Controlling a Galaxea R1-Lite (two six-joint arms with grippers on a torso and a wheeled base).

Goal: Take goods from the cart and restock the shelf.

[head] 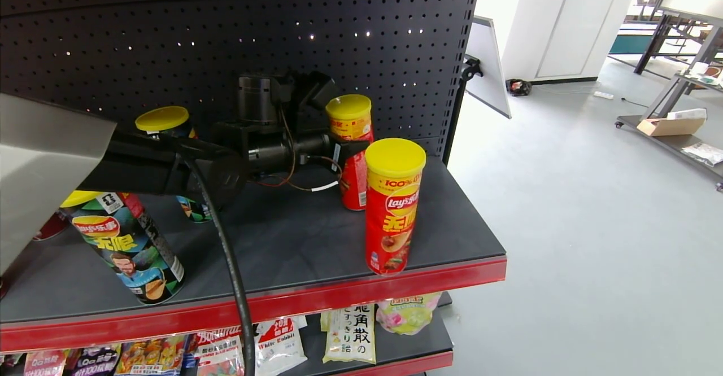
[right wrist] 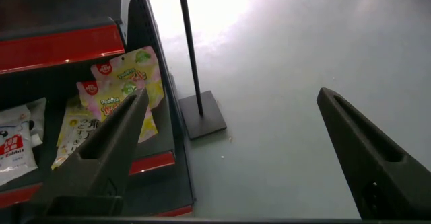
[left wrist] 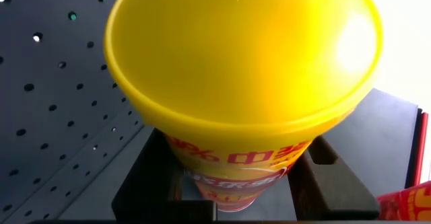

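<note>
Two left fingers (left wrist: 145, 183) clasp the upright red chip can (left wrist: 242, 69) between them.

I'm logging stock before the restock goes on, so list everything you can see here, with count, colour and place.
top shelf: 1, black deck with red front lip, before the robot
pegboard: 1, black, behind the top shelf
front can: 1, red with yellow lid, upright near the top shelf's front right edge
back can: 1, red with yellow lid, upright near the pegboard
dark cans: 2, dark with yellow lids, one front left, one at the back left
snack bags: several, mixed colours, on the lower shelf
cardboard box: 1, brown, far right of the room
left gripper: 1, black, jaws shut on the back can
right gripper: 1, black, jaws open, above the grey floor beside the lower shelf
</note>
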